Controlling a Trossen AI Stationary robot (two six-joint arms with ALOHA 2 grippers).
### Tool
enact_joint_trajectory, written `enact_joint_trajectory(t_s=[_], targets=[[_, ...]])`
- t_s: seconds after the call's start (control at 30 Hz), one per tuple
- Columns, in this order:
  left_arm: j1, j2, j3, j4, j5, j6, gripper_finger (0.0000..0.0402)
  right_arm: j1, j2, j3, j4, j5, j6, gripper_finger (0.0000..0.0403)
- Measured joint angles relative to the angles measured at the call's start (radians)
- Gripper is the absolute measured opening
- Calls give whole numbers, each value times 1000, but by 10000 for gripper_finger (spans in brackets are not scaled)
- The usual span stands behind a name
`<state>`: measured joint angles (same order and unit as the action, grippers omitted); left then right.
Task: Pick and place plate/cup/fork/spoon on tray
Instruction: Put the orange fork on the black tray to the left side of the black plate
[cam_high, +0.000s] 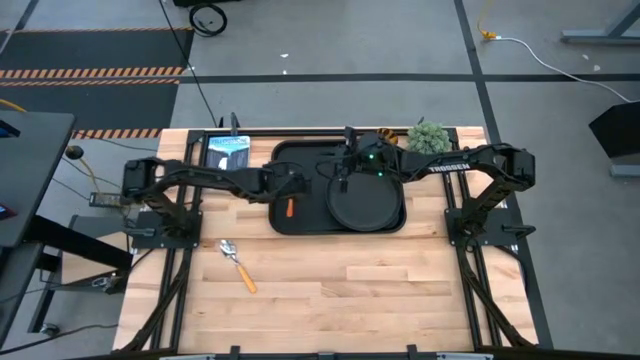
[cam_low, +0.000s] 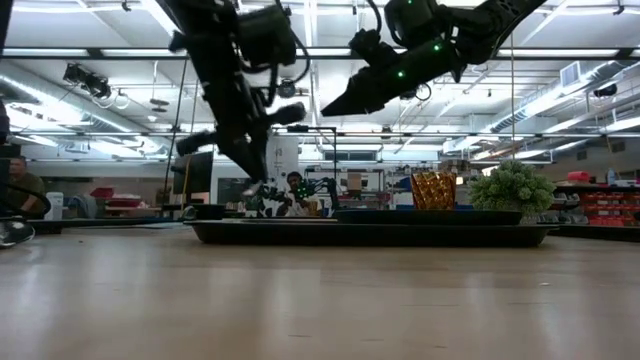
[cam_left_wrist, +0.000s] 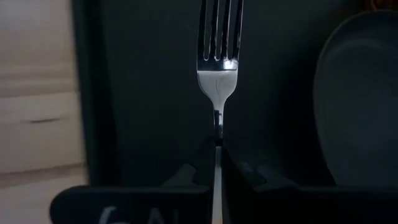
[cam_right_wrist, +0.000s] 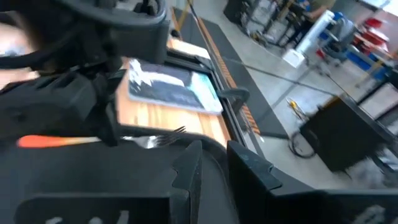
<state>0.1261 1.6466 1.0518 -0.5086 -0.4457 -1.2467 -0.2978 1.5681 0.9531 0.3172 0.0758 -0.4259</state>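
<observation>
High view: tray (cam_high: 300, 222) sits at the far-middle of the wooden surface (cam_high: 340, 290). Plate (cam_high: 365, 205) lies inside the tray's right half. Left end effector (cam_high: 292, 196) is over the tray's left part, w/ the fork (cam_high: 290, 209) under it, orange handle showing. Right end effector (cam_high: 343, 172) hangs above the plate's far-left edge. Spoon (cam_high: 238, 265) lies on bare wood near the left front, well apart from the tray. Green plant (cam_high: 428, 137) at the far right, just beside the tray's corner; a blue-printed packet (cam_high: 227, 152) left of the tray. Cup can be partly made out here, just left of the plant, arm covers the rest.

Low view: tray (cam_low: 370, 233) seen edge-on; cup (cam_low: 433, 190) upright at its right side, plant (cam_low: 512, 189) just right of it. Both arms are raised above the tray.

Left wrist view: left end effector (cam_left_wrist: 216, 163) pinched tight on the fork (cam_left_wrist: 219, 56) at its neck, tines pointing away, over the dark tray floor (cam_left_wrist: 143, 93); plate (cam_left_wrist: 360, 93) off to one side, wood on the other.

Right wrist view: right end effector (cam_right_wrist: 214, 163) w/ fingers (cam_right_wrist: 186, 177) a small gap apart, nothing between them. Beyond it: fork (cam_right_wrist: 93, 141) held by the other arm, and the packet (cam_right_wrist: 171, 87).
</observation>
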Motion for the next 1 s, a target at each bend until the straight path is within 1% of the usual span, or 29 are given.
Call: enact_joint_trajectory(t_s=[0.1,0.2,0.37,0.47,0.53,0.63,0.8,1.0], targets=[[17,51,1,91,38,23,20,-11,-8,0,-42,41,-14,82],[28,107,35,116,66,44,20,-26,-31,-7,-63,72,-15,82],[41,212,158,112,96,125,20,-57,-103,-72,-8,88,-15,78],[42,270,230,77,103,160,20,-77,-159,-133,53,88,-13,76],[45,296,263,23,103,161,20,-87,-196,-178,92,88,-13,75],[46,317,280,-18,103,159,20,-95,-246,-237,156,88,-17,74],[51,319,280,-6,110,133,20,-103,-301,-299,219,88,-19,74],[52,319,275,-2,110,75,20,-102,-312,-308,227,81,-20,74]])
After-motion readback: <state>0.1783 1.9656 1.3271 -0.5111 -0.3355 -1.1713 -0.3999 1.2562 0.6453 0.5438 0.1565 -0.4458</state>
